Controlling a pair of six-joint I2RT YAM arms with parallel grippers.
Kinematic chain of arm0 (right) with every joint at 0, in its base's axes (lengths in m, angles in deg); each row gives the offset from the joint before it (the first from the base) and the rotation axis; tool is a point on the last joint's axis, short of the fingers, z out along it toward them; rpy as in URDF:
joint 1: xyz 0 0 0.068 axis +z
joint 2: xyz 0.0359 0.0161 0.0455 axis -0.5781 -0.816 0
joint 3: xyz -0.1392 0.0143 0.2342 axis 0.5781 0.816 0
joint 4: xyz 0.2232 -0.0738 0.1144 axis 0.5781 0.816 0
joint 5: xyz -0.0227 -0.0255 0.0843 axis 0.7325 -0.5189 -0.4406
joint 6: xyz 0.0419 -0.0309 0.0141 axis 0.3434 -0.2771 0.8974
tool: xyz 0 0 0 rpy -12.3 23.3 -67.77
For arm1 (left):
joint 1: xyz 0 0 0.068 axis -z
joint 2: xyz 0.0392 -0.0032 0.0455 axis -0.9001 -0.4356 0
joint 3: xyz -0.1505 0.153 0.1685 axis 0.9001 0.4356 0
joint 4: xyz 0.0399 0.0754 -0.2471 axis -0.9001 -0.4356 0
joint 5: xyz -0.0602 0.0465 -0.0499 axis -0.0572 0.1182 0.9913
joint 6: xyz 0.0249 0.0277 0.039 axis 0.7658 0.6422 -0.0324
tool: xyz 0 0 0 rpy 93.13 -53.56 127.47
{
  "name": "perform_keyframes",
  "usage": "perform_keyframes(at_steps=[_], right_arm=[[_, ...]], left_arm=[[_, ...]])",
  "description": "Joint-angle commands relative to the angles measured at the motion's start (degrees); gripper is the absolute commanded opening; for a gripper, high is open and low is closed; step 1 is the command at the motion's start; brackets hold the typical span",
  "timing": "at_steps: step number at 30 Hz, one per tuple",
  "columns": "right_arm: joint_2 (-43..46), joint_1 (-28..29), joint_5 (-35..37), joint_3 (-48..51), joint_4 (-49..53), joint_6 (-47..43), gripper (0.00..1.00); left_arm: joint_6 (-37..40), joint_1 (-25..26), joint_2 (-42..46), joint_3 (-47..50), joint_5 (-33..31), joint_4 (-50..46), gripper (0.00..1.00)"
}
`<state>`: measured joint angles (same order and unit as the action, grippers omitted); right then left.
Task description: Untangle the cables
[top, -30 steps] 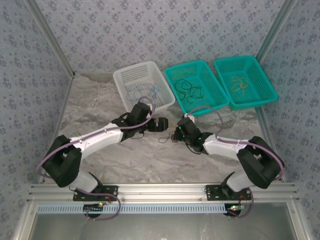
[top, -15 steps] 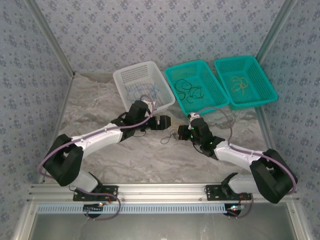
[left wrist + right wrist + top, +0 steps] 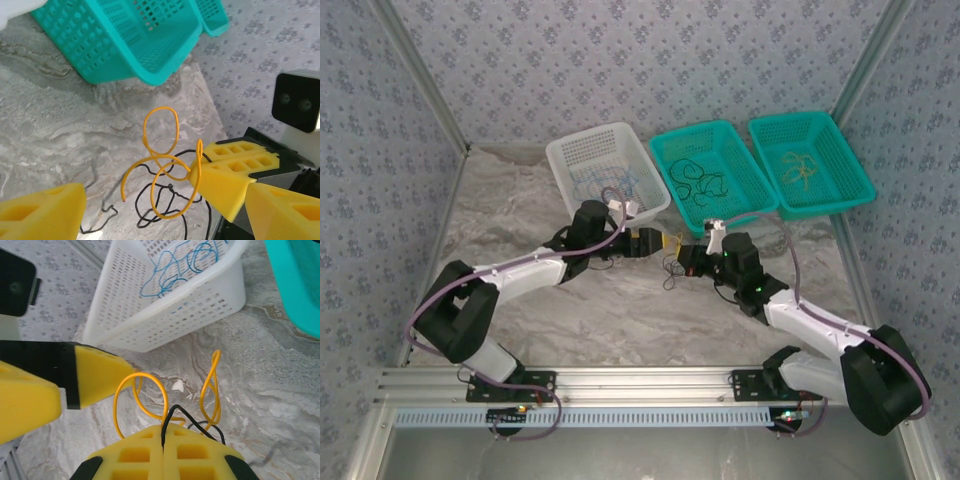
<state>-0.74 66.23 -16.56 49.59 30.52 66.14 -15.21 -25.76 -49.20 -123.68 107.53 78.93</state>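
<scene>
A curly yellow cable [image 3: 161, 150] and a thin black cable [image 3: 155, 205] hang tangled together just above the table. My right gripper [image 3: 164, 432] is shut on both, with the black cable [image 3: 172, 412] and yellow loops [image 3: 216, 375] coming out at its fingertips. In the left wrist view the right gripper's fingers [image 3: 227, 175] pinch the yellow cable from the right. My left gripper [image 3: 165, 197] is open, its jaws wide on either side of the yellow loops. From above, the left gripper [image 3: 658, 242] and right gripper [image 3: 688, 258] face each other across the tangle [image 3: 670, 272].
Three baskets stand at the back: a white basket [image 3: 605, 165] holding blue cables [image 3: 170, 265], a teal basket [image 3: 710, 175] holding black cables, and a second teal basket [image 3: 810, 160] holding yellow ones. The middle teal basket's corner [image 3: 125, 40] lies just beyond the grippers.
The right gripper has lifted the tangle higher above the table. The left gripper moved rightward, and its jaws have narrowed a little.
</scene>
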Motion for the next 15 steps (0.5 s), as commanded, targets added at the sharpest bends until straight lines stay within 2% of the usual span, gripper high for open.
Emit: perform_keyframes(at_steps=[1,4,11,15], right_arm=[[1.9,-1.1,-4.6,-0.2,-0.9,1.0,0.0],[3.1,-1.8,-6.0,-0.2,-1.2,1.7,0.0],[4.4,-3.4,-9.9,-0.8,-3.3,3.2,0.0],[4.2,-3.5,-12.9,-1.8,-4.1,3.3,0.0]], left_arm=[[-2.7,-0.5,-0.1,2.2,6.7,12.4,0.79],[-2.2,-0.5,0.6,2.9,8.0,14.3,0.74],[-1.0,-0.8,1.0,3.1,9.0,14.0,0.7],[-1.9,-0.9,0.3,2.8,9.6,16.3,0.59]])
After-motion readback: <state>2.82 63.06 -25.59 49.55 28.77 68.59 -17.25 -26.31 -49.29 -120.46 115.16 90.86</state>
